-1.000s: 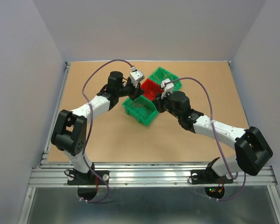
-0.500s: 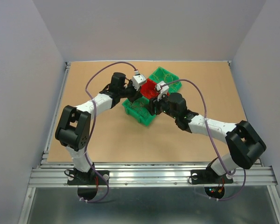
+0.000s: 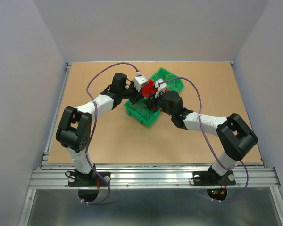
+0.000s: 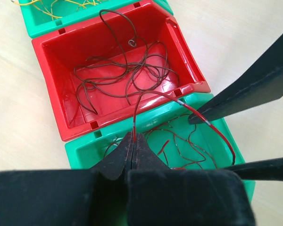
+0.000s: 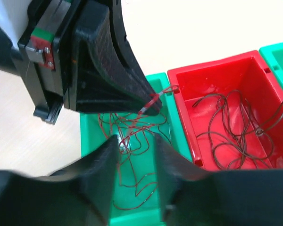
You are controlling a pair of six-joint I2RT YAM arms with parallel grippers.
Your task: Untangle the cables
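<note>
My left gripper (image 4: 133,135) is shut on a thin red cable (image 4: 212,125) that arcs up out of the near green bin (image 4: 92,151) and curves right, back down into it. More red-brown cables (image 5: 132,136) lie tangled in that bin. Brown cables (image 4: 125,80) lie coiled in the red bin (image 4: 49,89). Yellowish cables (image 4: 61,5) show in the far green bin. My right gripper (image 5: 134,143) is open over the near green bin, its fingers (image 4: 236,94) on either side of the held cable's arc. In the top view both grippers (image 3: 140,95) (image 3: 152,99) meet over the bins.
The three bins stand in a diagonal row on the brown table (image 3: 108,136), with the far green bin (image 3: 169,77) at the back. The left gripper's body (image 5: 85,56) hangs close in front of my right gripper. Raised rails edge the table.
My right arm has reached left and forward until its open gripper is over the near green bin beside the left gripper. The left gripper shifted slightly down, then held still.
</note>
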